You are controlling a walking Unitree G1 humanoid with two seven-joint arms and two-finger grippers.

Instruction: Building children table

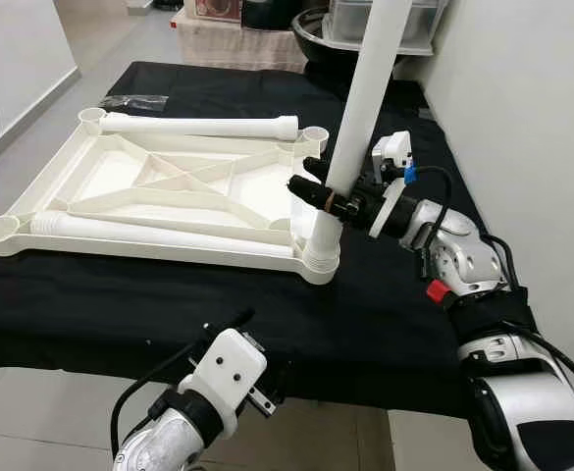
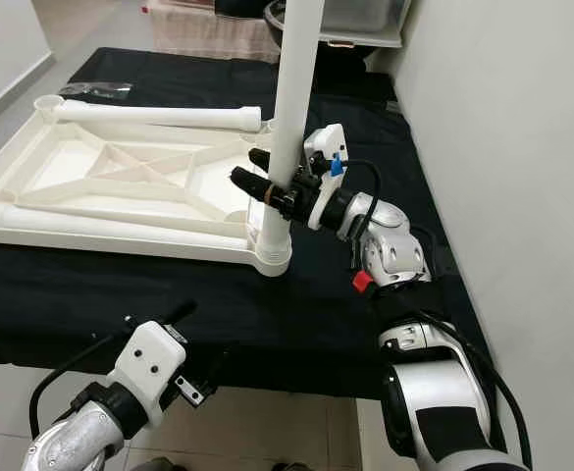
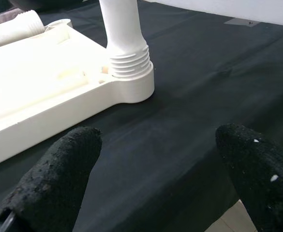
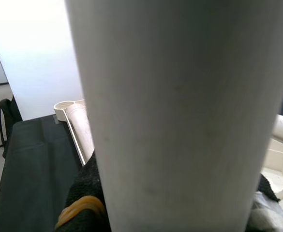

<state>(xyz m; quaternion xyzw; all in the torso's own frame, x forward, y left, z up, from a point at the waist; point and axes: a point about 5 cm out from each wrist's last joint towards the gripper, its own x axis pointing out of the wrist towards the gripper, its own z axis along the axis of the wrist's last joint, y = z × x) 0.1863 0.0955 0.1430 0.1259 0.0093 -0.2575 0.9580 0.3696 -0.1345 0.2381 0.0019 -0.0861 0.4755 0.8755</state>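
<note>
The white plastic tabletop (image 1: 183, 182) lies upside down on a black cloth. One white leg (image 1: 365, 88) stands upright in its near right corner socket (image 1: 321, 257), threads showing at the base (image 3: 129, 60). My right gripper (image 1: 306, 177) is shut on this leg just above the socket; the leg (image 4: 180, 116) fills the space between its fingers (image 4: 83, 193). Two more legs lie on the tabletop, one along the far edge (image 1: 198, 126) and one along the near edge (image 1: 159, 231). My left gripper (image 3: 156, 183) hangs open, low by the table's front edge (image 1: 237, 329), empty.
A small clear plastic packet (image 1: 134, 100) lies on the cloth (image 1: 385, 314) beyond the far left corner. A dark bowl (image 1: 316, 29) and a clear bin (image 1: 424, 20) stand at the back. A white wall (image 1: 522, 98) runs close along the right side.
</note>
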